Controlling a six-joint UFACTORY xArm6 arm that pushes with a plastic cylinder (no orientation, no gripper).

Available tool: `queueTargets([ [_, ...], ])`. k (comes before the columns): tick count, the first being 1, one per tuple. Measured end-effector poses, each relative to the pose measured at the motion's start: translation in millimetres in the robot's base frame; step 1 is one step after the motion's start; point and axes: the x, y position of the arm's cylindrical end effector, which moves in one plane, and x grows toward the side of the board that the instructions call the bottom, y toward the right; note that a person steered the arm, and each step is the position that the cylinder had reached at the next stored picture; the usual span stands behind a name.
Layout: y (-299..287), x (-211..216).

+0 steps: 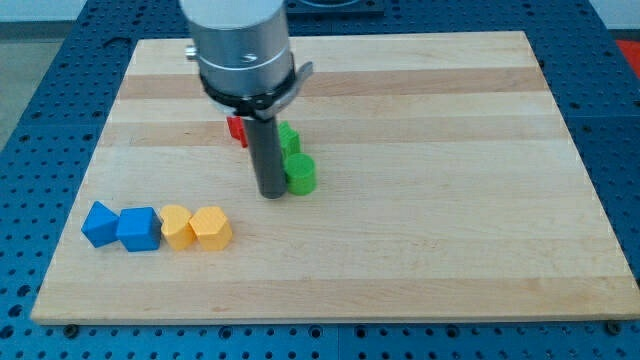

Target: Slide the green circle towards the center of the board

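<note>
The green circle (300, 173) stands a little left of the board's middle. My tip (271, 192) rests on the board right against its left side, touching or nearly so. A second green block (288, 138) sits just above the circle, partly hidden by the rod, so its shape is unclear. A red block (236, 129) shows to the left of the rod, mostly hidden behind it.
A row of blocks lies at the lower left of the wooden board (450, 230): a blue block (99, 223), a blue cube (138, 229), a yellow block (176, 226) and a yellow hexagon-like block (211, 227). The arm's grey body (242, 45) hangs over the board's top left.
</note>
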Motion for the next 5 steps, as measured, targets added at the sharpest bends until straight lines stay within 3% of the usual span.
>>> queueTargets([
  [5, 53.4, 2.6],
])
